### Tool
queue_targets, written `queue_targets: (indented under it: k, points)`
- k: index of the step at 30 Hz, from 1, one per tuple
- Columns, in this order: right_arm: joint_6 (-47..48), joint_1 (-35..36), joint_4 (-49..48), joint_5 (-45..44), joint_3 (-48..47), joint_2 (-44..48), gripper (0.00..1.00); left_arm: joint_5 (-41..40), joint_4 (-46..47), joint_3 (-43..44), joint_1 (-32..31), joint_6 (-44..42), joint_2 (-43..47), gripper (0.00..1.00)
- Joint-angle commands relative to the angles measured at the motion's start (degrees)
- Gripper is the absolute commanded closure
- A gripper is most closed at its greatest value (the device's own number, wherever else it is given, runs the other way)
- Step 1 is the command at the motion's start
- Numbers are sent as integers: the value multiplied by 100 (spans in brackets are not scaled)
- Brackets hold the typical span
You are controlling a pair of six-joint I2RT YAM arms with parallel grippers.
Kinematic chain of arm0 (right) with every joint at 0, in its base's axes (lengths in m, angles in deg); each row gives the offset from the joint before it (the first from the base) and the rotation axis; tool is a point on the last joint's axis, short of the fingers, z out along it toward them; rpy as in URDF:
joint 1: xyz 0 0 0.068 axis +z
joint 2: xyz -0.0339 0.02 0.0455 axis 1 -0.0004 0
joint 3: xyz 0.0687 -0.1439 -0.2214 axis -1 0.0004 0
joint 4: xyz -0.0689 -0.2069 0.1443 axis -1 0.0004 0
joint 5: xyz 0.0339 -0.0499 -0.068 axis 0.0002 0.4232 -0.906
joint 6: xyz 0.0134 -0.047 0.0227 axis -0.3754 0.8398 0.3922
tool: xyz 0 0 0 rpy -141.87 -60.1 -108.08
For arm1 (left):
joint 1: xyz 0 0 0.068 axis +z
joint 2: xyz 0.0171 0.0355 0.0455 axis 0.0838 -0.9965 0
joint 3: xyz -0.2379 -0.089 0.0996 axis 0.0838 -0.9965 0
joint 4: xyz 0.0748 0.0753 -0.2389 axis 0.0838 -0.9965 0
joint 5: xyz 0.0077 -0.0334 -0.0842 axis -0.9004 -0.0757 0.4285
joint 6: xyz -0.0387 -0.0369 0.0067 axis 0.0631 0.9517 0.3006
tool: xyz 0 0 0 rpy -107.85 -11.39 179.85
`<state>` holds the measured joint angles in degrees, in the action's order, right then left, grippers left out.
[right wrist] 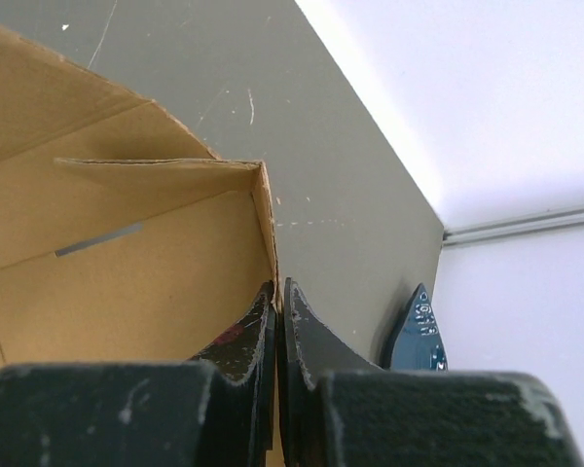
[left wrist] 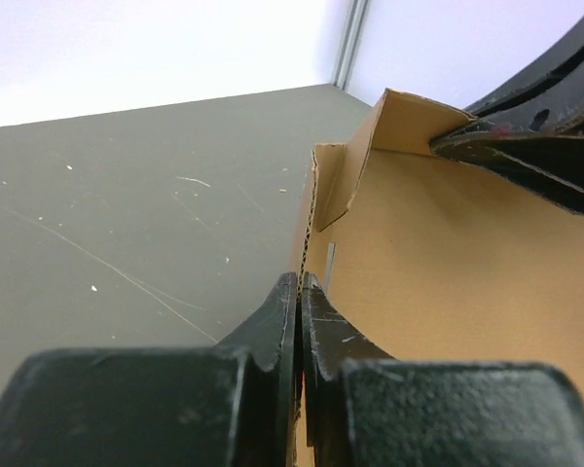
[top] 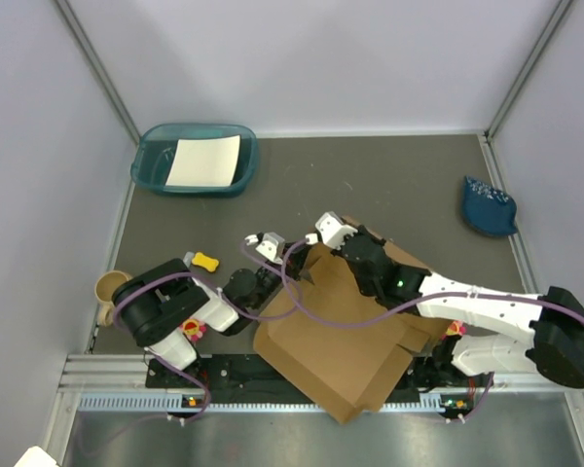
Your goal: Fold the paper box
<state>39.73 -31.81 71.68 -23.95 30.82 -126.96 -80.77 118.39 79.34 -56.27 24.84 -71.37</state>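
Paper box (top: 336, 336) at the near side of the dark table (top: 389, 185), between the two arms, set at an angle, its nearest corner jutting out over the metal rail at the table's edge. Broad brown panel lying mostly flat; far side wall raised, with a folded corner flap standing beside it and a narrow slit cut in the floor panel. Left gripper (left wrist: 299, 284): pressed nearly together, pinching the upright edge of that wall, corrugated rim rising straight out from between the black fingertips. Right gripper (right wrist: 278, 292): likewise all but closed, clamped on the thin top of a box wall at its corner, one finger inside the box, the other outside over bare table. From above, both reaching in at the far end of the box, close beside each other. Well away at the far left, a teal tray (top: 148, 173) holding a white sheet (top: 205, 161). Near the left arm, a small yellow piece (top: 205, 261) and a beige cup (top: 106, 289). Far right, a dark blue object (top: 487, 206), apart from the box.
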Motion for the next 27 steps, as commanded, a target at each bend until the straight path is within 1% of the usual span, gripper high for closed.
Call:
queue_targets:
  k: [1,5,9,12,14,16,19,23,27]
  points:
    - [-25,237,-1460,-206,504,493,100,448,762,-315,-259,414,-340,96]
    - [-192,422,-1566,-4,847,739,100,571,762,-298,-408,608,-437,96]
    - [-8,642,-1777,-65,997,766,100,633,762,-236,-488,784,-490,95]
    - [414,748,-2076,-197,1103,722,100,581,753,-210,-488,854,-490,94]
    - [809,740,-2146,-293,1016,626,100,379,753,-140,-488,907,-516,92]
    - [1343,748,-2418,-285,945,512,100,317,753,-61,-488,846,-586,92]
    - [1784,748,-2630,-163,752,397,100,264,762,176,-488,810,-771,91]
    - [2032,739,-2692,-135,795,274,100,123,762,317,-435,881,-956,89]
    - [1962,740,-2367,-170,910,265,100,44,762,247,-321,942,-938,85]
